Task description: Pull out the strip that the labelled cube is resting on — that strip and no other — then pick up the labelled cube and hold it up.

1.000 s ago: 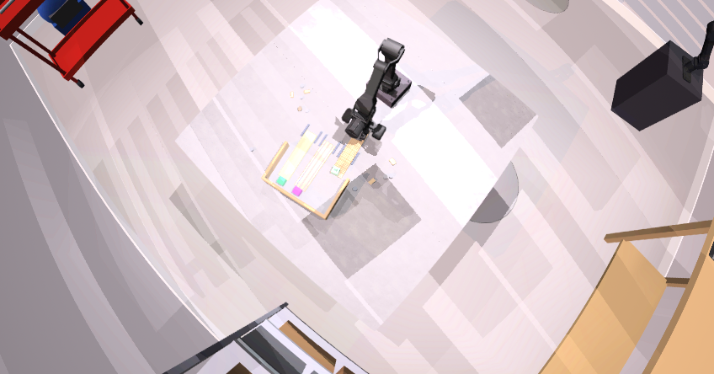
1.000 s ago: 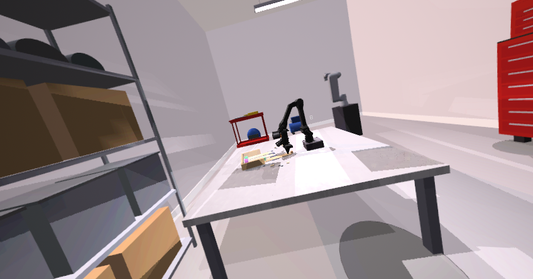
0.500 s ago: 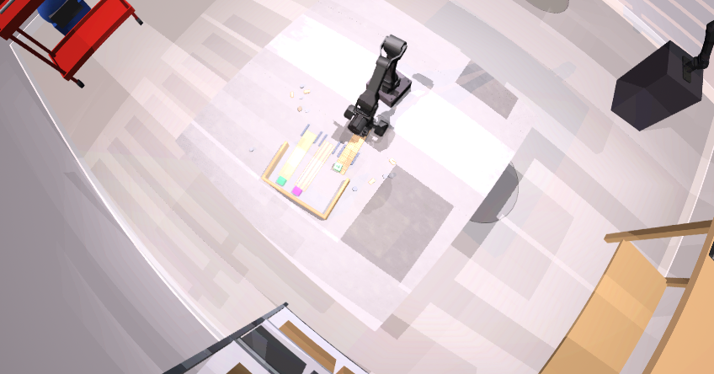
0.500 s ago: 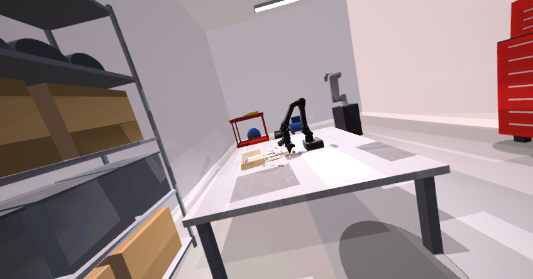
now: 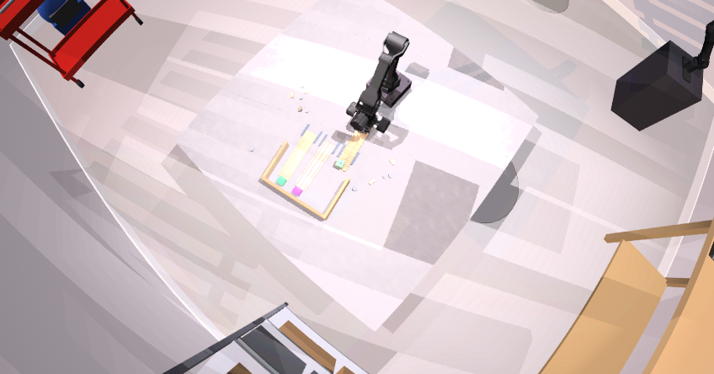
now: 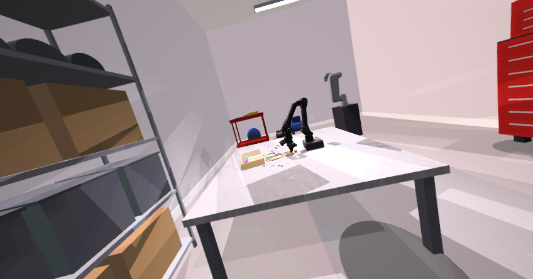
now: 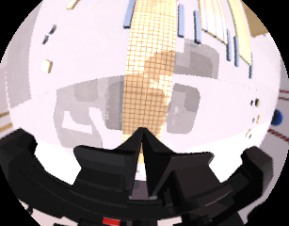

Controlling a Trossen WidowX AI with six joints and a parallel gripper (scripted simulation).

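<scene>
The tan grid-patterned strip lies flat, its near end under my gripper. A pale green cube with a light mark sits at its far end, toward the right edge; the cube is out of the wrist view. My gripper is shut, its tips together at the strip's near end. I see nothing plainly between the fingers; whether the tips press on the strip is hidden. A pale yellow strip with a green cube and a striped strip with a magenta cube lie to the right.
A low three-sided wooden frame stands around the strips' far ends. Short blue-grey guides flank the strips. Small chips and pebbles lie on both sides, such as a tan chip.
</scene>
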